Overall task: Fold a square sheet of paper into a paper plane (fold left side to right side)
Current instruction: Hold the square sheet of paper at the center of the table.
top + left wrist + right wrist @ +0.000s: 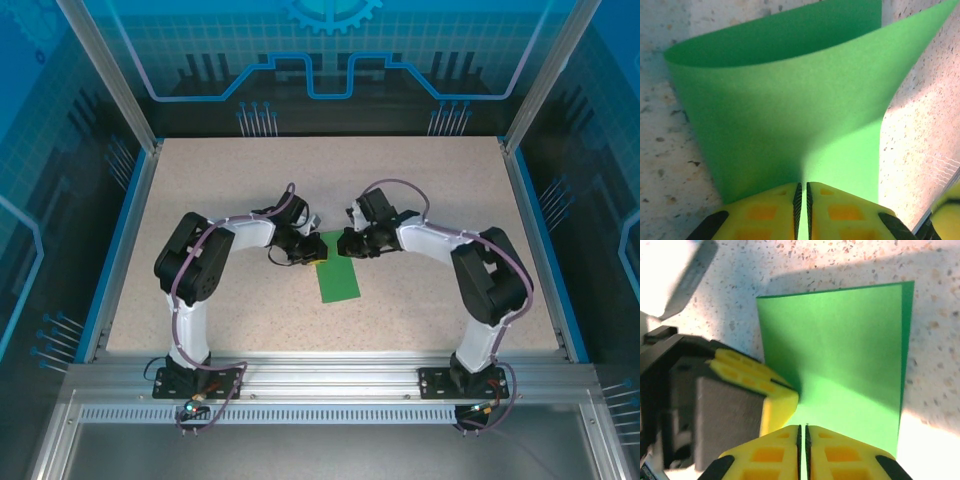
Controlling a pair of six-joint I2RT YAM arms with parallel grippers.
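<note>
Both arms bend in toward the middle. The left claw (802, 186) presses down on the green paper (790, 125). The right claw (803, 427) has its fingers squeezed together.

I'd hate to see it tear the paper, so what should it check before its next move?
1. Left pincer pressing down on the thin bright green sheet of paper: ok.
2. Right pincer closed above the sheet: ok; touching it: cannot tell.
3. Layers' edges matched: not ok, a thin strip of the lower layer shows.
4. Fold pressed flat: not ok, the sheet bows open near the left pincer.
5. Sheet well inside the speckled beige table: ok.
</note>
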